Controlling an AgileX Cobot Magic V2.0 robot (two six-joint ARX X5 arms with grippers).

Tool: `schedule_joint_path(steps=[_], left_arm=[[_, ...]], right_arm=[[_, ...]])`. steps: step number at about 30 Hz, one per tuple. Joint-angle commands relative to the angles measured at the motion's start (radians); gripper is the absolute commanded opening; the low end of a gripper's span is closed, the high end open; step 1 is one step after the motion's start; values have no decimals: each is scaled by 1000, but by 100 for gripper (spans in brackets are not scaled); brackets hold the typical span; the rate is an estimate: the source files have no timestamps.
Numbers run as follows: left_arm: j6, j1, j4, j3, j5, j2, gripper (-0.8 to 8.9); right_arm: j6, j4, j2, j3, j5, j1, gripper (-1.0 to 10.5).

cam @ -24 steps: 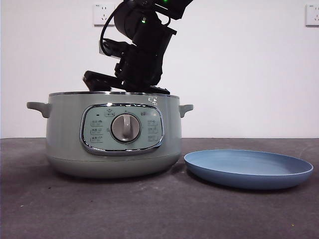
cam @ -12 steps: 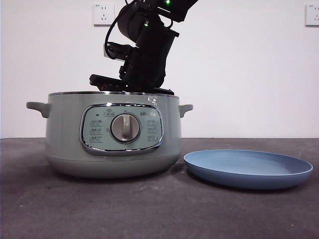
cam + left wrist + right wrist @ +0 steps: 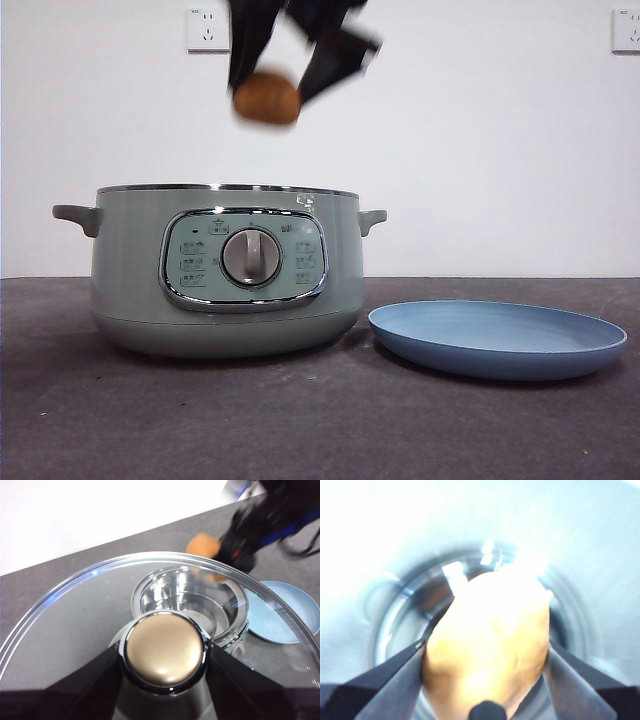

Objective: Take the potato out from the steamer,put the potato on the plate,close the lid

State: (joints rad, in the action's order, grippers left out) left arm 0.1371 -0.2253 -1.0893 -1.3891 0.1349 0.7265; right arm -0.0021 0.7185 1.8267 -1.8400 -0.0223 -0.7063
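My right gripper point(image 3: 270, 95) is shut on the golden-brown potato point(image 3: 267, 98) and holds it high above the open sage-green steamer point(image 3: 225, 270). In the right wrist view the potato point(image 3: 487, 652) fills the gap between the jaws, with the steamer's shiny bowl point(image 3: 395, 630) blurred below. My left gripper point(image 3: 165, 655) is shut on the knob point(image 3: 165, 651) of the glass lid point(image 3: 60, 625) and holds it up off the steamer. Through the lid I see the steamer's bowl point(image 3: 192, 602), the potato point(image 3: 202, 545) and the light-blue plate point(image 3: 280, 615). The plate point(image 3: 497, 338) lies on the table right of the steamer.
A dark grey table point(image 3: 300, 420) carries the steamer and the plate. A white wall with two sockets point(image 3: 207, 28) stands behind. The steamer has side handles point(image 3: 78, 216) and a front dial point(image 3: 251, 257).
My right gripper has risen out of the steamer with the potato in it, from rim level to high above the pot. The steamer and plate have not moved.
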Motion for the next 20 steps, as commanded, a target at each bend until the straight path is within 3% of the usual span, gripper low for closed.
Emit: schedule_joint_path(steps=[1, 12, 20], left_arm=[[-2, 3, 58, -18, 10, 5, -9], [4, 2, 86, -18, 58, 52, -9], [6, 2, 127, -18, 109, 89, -9]], right_arm=[[-16, 51, -53, 3, 7, 27, -17], [-51, 313, -167, 18, -3, 221, -17], [-47, 208, -167, 232, -5, 291, -17]])
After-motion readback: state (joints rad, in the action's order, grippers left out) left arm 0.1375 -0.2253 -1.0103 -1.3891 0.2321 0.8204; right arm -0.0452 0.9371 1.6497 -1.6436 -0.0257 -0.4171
